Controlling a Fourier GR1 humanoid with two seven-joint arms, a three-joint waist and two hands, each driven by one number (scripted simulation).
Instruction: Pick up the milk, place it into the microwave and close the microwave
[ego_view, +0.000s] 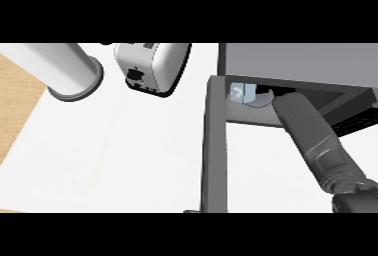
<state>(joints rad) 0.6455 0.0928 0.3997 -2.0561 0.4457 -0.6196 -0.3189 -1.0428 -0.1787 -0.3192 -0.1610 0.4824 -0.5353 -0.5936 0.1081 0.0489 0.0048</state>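
Inside the open microwave (295, 60) sits a small, pale blue-white milk carton (241, 92).

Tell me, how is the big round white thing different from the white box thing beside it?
The round white cylinder is a tube with a grey ring at its end; the white boxy appliance has flat sides and rounded corners. The cylinder is plain, while the appliance has a black patch on one side. The cylinder stands farther left, by the wooden area; the appliance is nearer the microwave. Both are whitish, on the white counter.
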